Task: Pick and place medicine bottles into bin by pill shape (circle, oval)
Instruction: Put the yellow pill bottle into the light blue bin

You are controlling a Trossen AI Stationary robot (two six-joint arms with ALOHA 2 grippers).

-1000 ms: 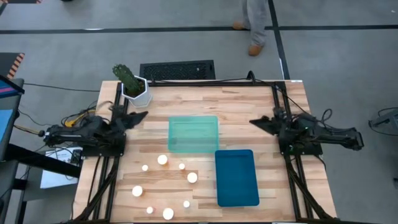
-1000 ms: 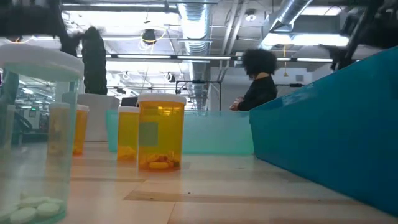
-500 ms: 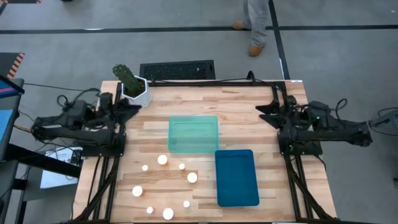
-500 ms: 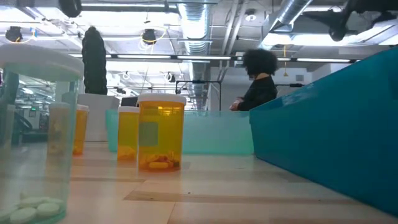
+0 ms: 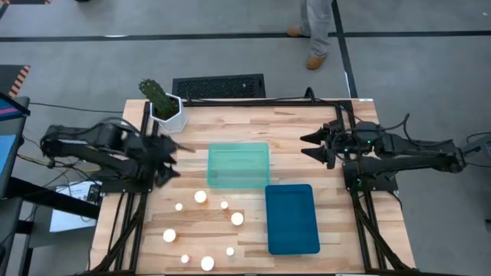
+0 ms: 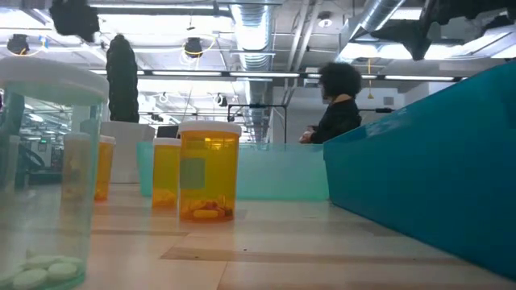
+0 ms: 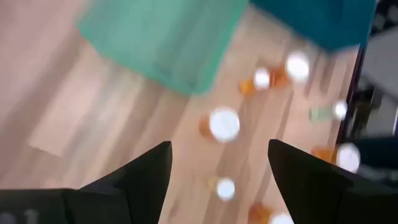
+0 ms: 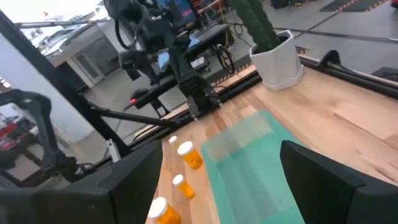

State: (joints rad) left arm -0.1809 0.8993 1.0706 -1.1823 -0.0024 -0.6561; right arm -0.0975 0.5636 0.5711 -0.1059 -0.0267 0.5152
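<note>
Several small bottles with white caps (image 5: 200, 197) stand upright on the wooden table's near left part; the low view shows an orange one (image 6: 209, 173) and a clear one (image 6: 44, 177). My left gripper (image 5: 176, 159) is open and empty above the table's left part, just on the far side of the bottles; its wrist view (image 7: 217, 155) looks down on them. My right gripper (image 5: 305, 146) is open and empty above the table's right part, right of the light green tray (image 5: 238, 165); it also shows in its wrist view (image 8: 221, 162).
A blue tray (image 5: 291, 218) lies near and right of the green tray. A white hexagonal pot with a cactus (image 5: 167, 107) stands at the far left corner. A person stands beyond the table's far side (image 6: 337, 109). Bare wood lies between the bottles and the green tray.
Both arms have lifted off their rests. My left gripper has drawn back toward the far left, then swung out toward the bottles and tipped down. My right gripper has gone up and toward the table's left, toward the green tray. No bottle has moved.
</note>
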